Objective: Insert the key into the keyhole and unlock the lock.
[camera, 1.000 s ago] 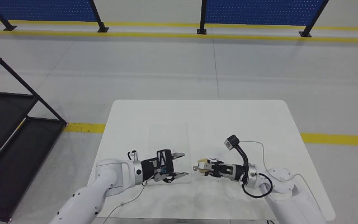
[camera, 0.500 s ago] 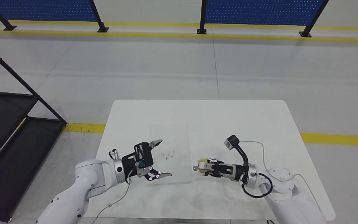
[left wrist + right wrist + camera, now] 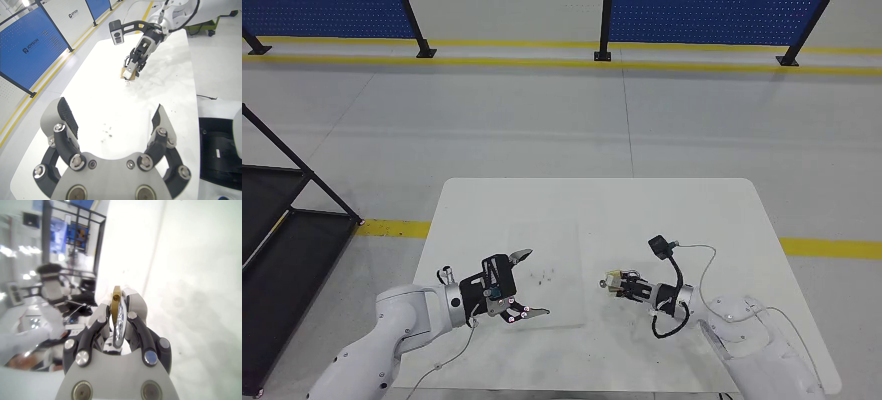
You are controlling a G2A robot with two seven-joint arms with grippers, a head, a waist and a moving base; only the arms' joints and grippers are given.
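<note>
One square brass padlock (image 3: pixel 122 72) with silver shackle: pinched in the right tool (image 3: pixel 620 286), over the white tabletop (image 3: pixel 642 210). One small silver key (image 3: pixel 127 83) at the padlock's free end; whether it is inserted cannot be told. One left tool (image 3: pixel 110 104): spread wide, well apart from the padlock.

Two grippers, left gripper (image 3: pixel 111 104) and right gripper (image 3: pixel 132 74), are hanging over one table (image 3: pixel 592 215). One lock (image 3: pixel 122 72) and one key (image 3: pixel 127 83) are showing; one rack (image 3: pixel 287 270) is standing left.
</note>
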